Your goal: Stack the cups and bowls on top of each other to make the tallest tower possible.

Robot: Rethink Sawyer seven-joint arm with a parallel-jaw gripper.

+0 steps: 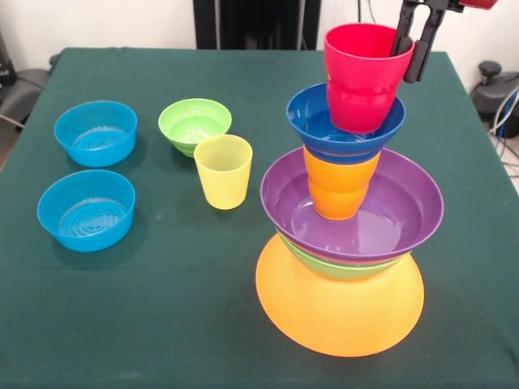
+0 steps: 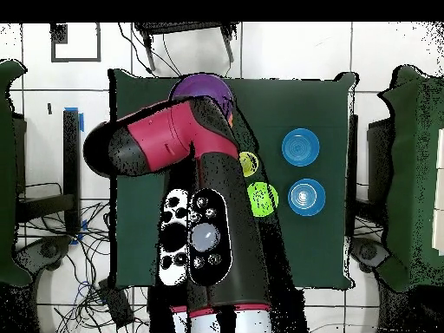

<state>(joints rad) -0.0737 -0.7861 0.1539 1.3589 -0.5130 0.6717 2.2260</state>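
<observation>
The tower stands at the right in the front view: an upturned huge orange bowl (image 1: 340, 312), a large green bowl (image 1: 336, 266), a large purple bowl (image 1: 351, 203), an orange cup (image 1: 339, 185), a small dark blue bowl (image 1: 345, 130) and a red cup (image 1: 365, 77) on top. My gripper (image 1: 408, 65) is at the red cup's right rim, one finger inside and one outside the wall, pinching it between them. In the overhead view the arm (image 2: 204, 182) hides most of the tower; only part of the purple bowl (image 2: 201, 87) shows.
A yellow cup (image 1: 223, 172) and a small green bowl (image 1: 195, 126) stand left of the tower. Two light blue bowls (image 1: 96, 132) (image 1: 86, 209) sit at the far left. They also show in the overhead view: yellow cup (image 2: 249, 163), green bowl (image 2: 260, 198), blue bowls (image 2: 300, 147) (image 2: 306, 197).
</observation>
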